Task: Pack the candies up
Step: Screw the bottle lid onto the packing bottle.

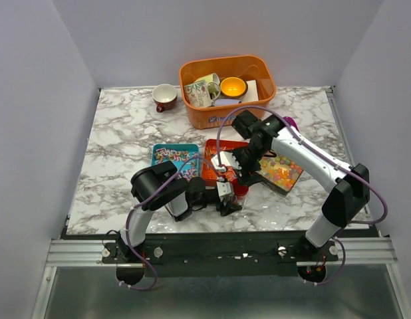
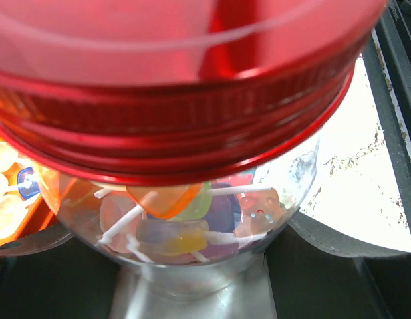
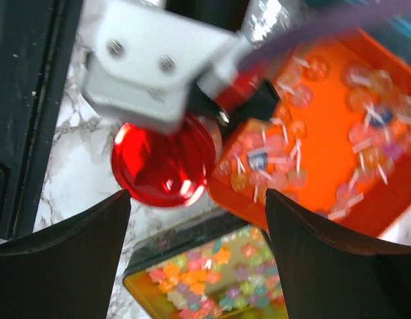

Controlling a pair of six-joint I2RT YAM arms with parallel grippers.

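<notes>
Two grippers crowd one small jar, and the move ahead turns on where the red lid sits under the right one. Nearest the bases, the left gripper (image 1: 225,194) reaches in from the side and has the glass jar (image 2: 212,232) between its fingers. They are spread wide, one at each flank of the glass, and I judge it a hold that steadies the jar on the table. The jar looks upright, its long axis vertical, with the red lid (image 3: 162,163) seated on the mouth and facing up. Inside, some of the candies (image 2: 182,222) already lie heaped, pieces with white sticks among them.

Just beyond and above, the right gripper (image 3: 197,199) hangs with its fingers wide apart and nothing between them. In its own view the lid lies ahead of the fingers but off toward the finger on the left of that view, not centred in the gap. It would probably need to slide across before coming down. It is the only free arm, and the one placed over the lid's top.

Farther out lie the loose stocks. The lollipops are in the orange tray (image 3: 345,212) just beside the jar, the jelly beads (image 3: 212,282) off to the right, and other candies in the teal tray (image 1: 154,147) to the left. Farthest stand the orange basket (image 1: 199,118) and a cup (image 1: 165,98)
</notes>
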